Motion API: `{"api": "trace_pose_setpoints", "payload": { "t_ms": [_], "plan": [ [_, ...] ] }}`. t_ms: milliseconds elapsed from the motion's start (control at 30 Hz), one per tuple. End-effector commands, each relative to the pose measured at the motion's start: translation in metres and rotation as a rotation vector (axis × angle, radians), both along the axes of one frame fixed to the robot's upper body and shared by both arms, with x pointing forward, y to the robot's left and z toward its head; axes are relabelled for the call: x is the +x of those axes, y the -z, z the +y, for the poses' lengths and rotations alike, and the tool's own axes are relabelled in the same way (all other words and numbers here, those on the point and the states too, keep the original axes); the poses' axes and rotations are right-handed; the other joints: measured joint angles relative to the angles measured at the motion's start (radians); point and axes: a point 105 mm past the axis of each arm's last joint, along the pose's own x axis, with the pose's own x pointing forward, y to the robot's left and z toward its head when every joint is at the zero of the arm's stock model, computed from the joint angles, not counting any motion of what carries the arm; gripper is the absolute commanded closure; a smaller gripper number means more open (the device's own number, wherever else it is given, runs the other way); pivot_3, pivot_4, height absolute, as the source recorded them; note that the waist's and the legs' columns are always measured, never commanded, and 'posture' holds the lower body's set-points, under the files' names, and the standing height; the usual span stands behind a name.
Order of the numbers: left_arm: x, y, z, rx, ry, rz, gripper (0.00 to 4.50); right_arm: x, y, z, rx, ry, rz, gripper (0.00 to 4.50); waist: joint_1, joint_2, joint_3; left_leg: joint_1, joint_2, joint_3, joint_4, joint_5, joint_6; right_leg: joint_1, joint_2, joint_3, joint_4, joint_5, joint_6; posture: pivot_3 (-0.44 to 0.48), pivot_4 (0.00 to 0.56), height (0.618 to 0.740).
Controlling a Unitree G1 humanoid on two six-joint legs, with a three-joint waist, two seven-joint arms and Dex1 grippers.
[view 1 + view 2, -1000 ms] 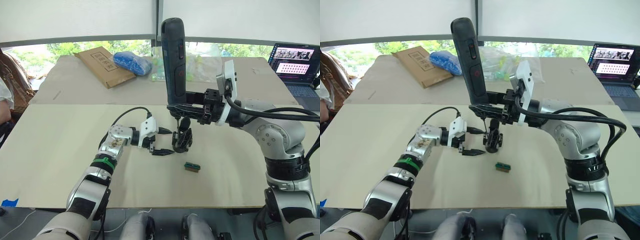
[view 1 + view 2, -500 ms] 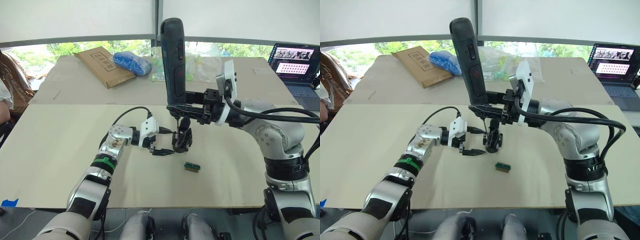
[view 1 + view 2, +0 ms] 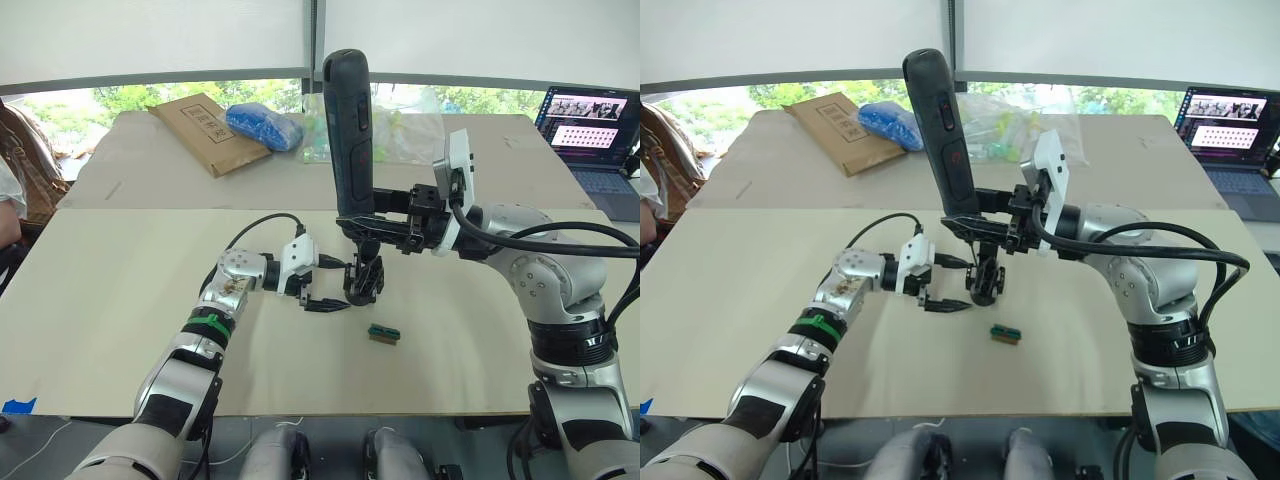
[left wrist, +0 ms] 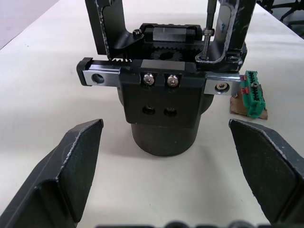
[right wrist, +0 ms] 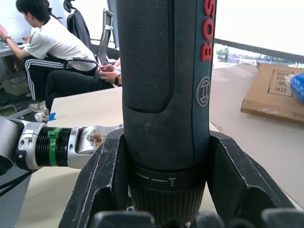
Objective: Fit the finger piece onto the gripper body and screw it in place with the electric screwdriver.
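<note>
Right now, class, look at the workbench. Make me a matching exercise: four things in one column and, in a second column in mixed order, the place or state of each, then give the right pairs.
Things:
1. electric screwdriver
2. gripper body
3. green connector block
4. left end effector

Places or states:
A. lies alone on the table, nearer the robot than the assembly
B. open, fingers either side of the gripper body
C. held upright in the right end effector
D. stands on the table under the screwdriver bit

Pairs: 1-C, 2-D, 3-A, 4-B
</note>
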Motion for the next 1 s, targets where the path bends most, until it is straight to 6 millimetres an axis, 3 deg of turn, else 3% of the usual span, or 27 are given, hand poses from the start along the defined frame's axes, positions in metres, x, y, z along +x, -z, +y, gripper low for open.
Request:
{"api": "trace_pose_setpoints", "payload": {
  "t_ms": [33, 600, 1000],
  "plan": [
    [0.0017, -0.0126, -0.0048, -0.003, 0.02, -0.057, 0.0, -0.0074, -0.0215, -0.0029, 0.036, -0.011, -0.101, 2.61, 0.0, 0.0, 0.0, 0.0, 0.0, 0.0, 0.0, 0.0, 0.0, 0.0, 0.0, 0.0, 0.0, 0.0, 0.0, 0.0, 0.15, 0.732],
    [0.0023, -0.0134, -0.0065, -0.007, 0.017, -0.067, 0.0, -0.0082, -0.0298, 0.0004, 0.035, -0.02, -0.119, 2.61, 0.0, 0.0, 0.0, 0.0, 0.0, 0.0, 0.0, 0.0, 0.0, 0.0, 0.0, 0.0, 0.0, 0.0, 0.0, 0.0, 0.15, 0.732],
    [0.0023, -0.0138, -0.006, -0.007, 0.016, -0.075, 0.0, -0.0091, -0.0238, 0.0013, 0.022, -0.023, -0.108, 2.61, 0.0, 0.0, 0.0, 0.0, 0.0, 0.0, 0.0, 0.0, 0.0, 0.0, 0.0, 0.0, 0.0, 0.0, 0.0, 0.0, 0.15, 0.732]
  ]
}}
